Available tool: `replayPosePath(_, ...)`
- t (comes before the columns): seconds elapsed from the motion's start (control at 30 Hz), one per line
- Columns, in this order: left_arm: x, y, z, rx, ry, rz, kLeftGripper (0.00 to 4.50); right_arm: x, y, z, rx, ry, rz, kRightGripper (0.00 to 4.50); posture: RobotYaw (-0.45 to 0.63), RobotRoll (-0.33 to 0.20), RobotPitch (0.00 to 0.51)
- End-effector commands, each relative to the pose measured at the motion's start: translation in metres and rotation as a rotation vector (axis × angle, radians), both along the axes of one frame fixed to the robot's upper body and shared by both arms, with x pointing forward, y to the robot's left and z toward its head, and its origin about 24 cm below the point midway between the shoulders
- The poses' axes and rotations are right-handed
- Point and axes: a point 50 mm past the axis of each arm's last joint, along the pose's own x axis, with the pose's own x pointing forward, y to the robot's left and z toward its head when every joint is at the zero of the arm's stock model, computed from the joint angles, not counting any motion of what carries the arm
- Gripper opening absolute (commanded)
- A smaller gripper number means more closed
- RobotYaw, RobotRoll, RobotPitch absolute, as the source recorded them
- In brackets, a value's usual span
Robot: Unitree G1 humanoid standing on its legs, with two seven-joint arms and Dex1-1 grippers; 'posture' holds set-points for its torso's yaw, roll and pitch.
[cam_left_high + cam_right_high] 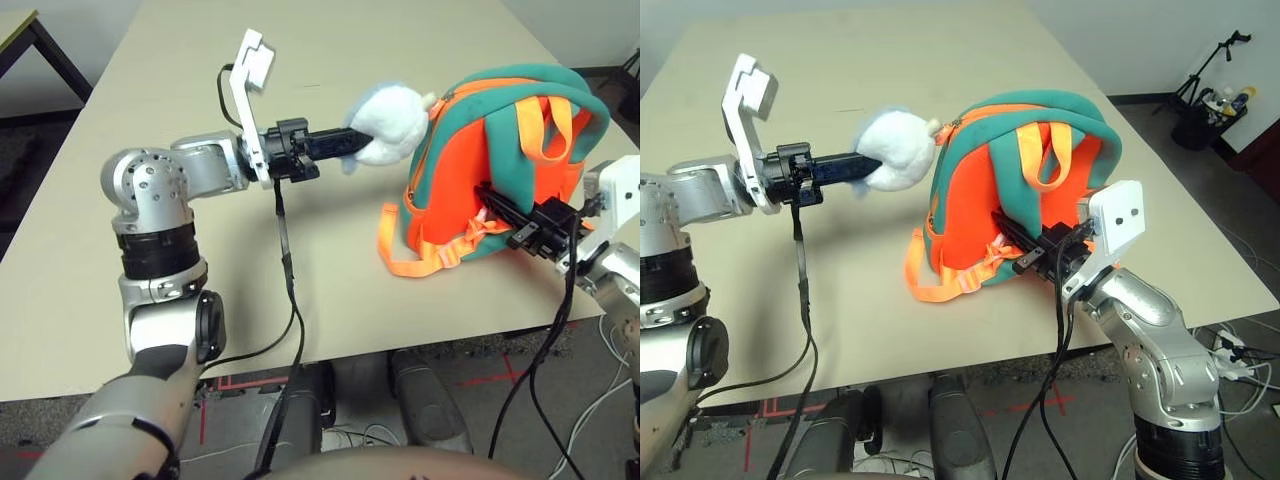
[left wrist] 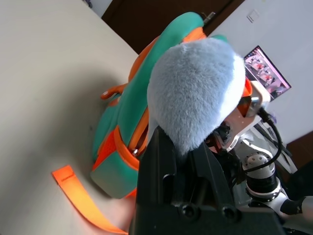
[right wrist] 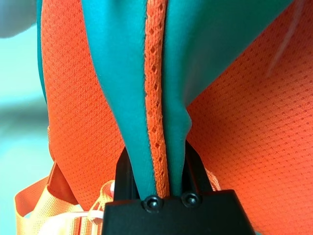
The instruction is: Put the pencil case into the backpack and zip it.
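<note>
Where the bench's right edge meets its near edge, the backpack (image 1: 500,170) is stood upright, its orange strap side turned toward the near edge and its teal rim arched over the top. Loose orange webbing (image 1: 415,262) is spread on the bench at its foot, toward the near edge.

The left claw (image 1: 352,143) is held level above the middle of the bench, pointed toward the backpack's upper corner, and is clenched on the plush shark (image 1: 388,122), which hangs from the zipper end. In the left wrist view the grey-white plush (image 2: 195,93) is seen bulging over the black fingers (image 2: 166,171), with the orange zipper trim (image 2: 139,132) running down the teal side behind it; a single orange strap end (image 2: 73,188) is laid flat on the bench there, and the right arm is visible past the bag.

The right claw (image 1: 1012,232) is pressed against the orange back panel low on the backpack, beside the straps. From the head views its grasp is hard to judge; the right wrist view shows a teal strap (image 3: 142,98) with an orange mesh edge (image 3: 156,98) pinched between the two fingers (image 3: 124,169), so it is clenched on the backpack's strap.

The pencil case cannot be seen on the bench; whether it lies inside the backpack cannot be told.
</note>
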Motion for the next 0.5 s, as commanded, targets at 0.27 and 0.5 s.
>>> replayPosePath(0.27, -0.001, 0.021, -0.031, 0.099, 0.106, 0.034, 0.07, 0.002, 0.004, -0.009, 0.005, 0.032, 0.014, 0.21, -0.13, 0.000, 0.171)
replayPosePath(0.5, 0.002, 0.022, -0.065, 0.190, 0.163, 0.017, 0.07, 0.003, 0.004, -0.009, 0.007, 0.026, 0.010, 0.21, -0.14, 0.000, 0.167)
